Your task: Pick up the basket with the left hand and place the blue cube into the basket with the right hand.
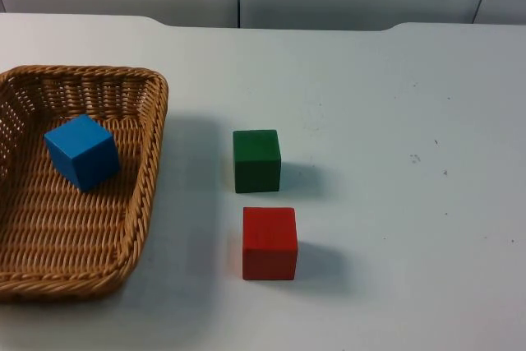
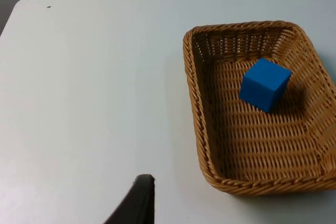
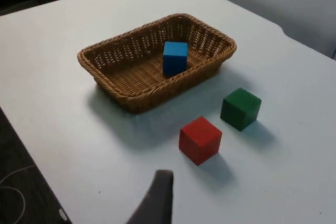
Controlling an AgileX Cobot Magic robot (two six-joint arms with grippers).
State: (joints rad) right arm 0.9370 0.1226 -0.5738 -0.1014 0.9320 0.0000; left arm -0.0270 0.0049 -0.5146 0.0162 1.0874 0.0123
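The left gripper (image 2: 137, 203) hangs back over bare table (image 2: 84, 103), and whether its fingers are wide or narrow I cannot tell; ahead of it and off to one side sits the basket (image 2: 197, 103) on the table, the blue cube (image 2: 265, 84) tilted inside it; the right gripper (image 3: 157, 200), fingers equally unreadable, has the red cube (image 3: 200, 139) nearest, the green cube (image 3: 240, 108) just past it, the basket farthest; the danger I see: a lift by one rim tips the basket and the loose cube slides or rolls out; count: one basket, three cubes, one of each colour.
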